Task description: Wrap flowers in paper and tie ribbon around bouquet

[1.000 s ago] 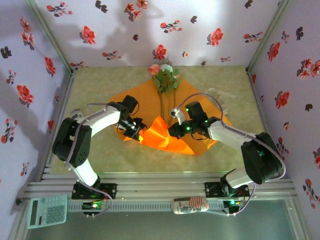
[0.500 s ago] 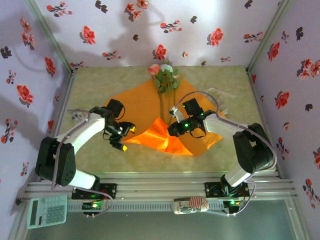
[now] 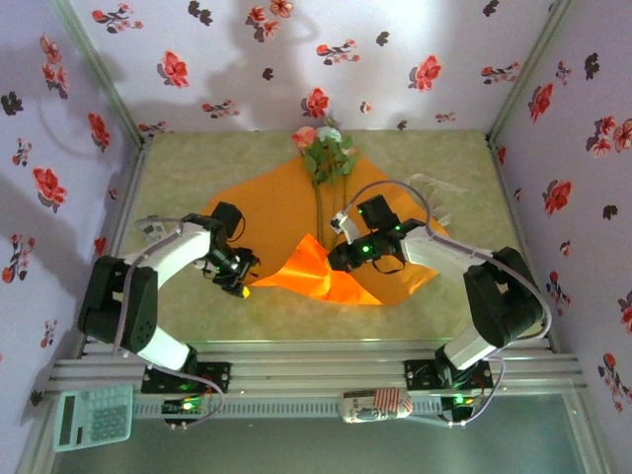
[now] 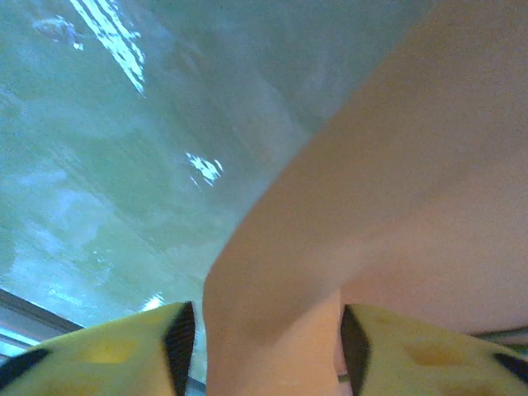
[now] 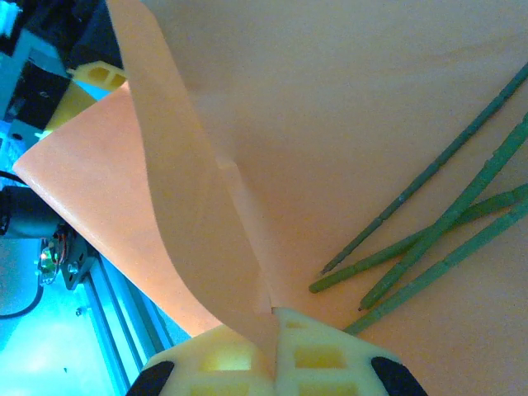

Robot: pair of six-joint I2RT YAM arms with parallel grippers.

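The orange paper lies spread on the table, its near part folded up in a ridge. The flowers rest on it, blooms at the far end and green stems running toward me. My right gripper is shut on the raised fold of paper, fingertips pinched together beside the stem ends. My left gripper sits at the sheet's near-left corner. A curl of paper passes between its yellow fingers, which stand apart with a narrow gap at the left pad. The whitish ribbon lies right of the sheet.
Flower-print walls close in the table on three sides. An aluminium rail runs along the near edge behind the arm bases. A calculator and a striped object lie below it. The green tabletop is bare at far left.
My left gripper let go of the raised fold, swung left and nearer to the sheet's corner, opening wide then narrowing. The fold sank lower. The right gripper shifted slightly, still pinching paper.
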